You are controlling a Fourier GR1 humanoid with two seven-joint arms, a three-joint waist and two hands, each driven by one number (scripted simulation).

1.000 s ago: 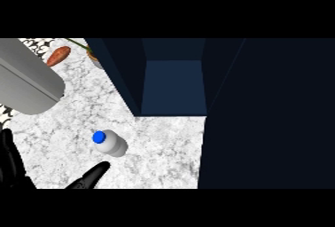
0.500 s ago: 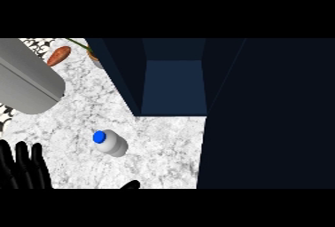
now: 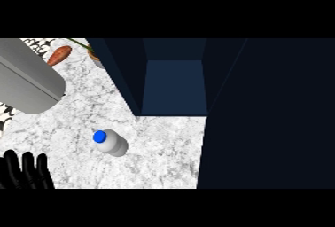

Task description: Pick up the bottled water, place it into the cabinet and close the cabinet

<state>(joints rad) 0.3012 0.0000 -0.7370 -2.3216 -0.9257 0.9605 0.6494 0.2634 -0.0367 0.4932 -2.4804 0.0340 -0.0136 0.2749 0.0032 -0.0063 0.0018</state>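
Marbled white stone makes up the counter (image 3: 163,150), which fills the left and middle of the head view. At about eight o'clock, against the lower left edge, a black robot hand (image 3: 23,170) shows only its fingers — they stand straight up, side by side, and hold nothing; it is the left one. Up at ten o'clock a large grey cylinder (image 3: 26,82) lies slanted across the counter's corner, and just past its upper end, near eleven o'clock, is a reddish-brown sweet potato. The water bottle (image 3: 110,142) stands upright on the counter a little left of centre, its blue cap (image 3: 99,136) facing up, well apart from the hand. At twelve o'clock the dark blue cabinet (image 3: 173,88) is open — its inside shows a lighter blue floor. Its tall dark door (image 3: 268,115) takes up the whole right side.
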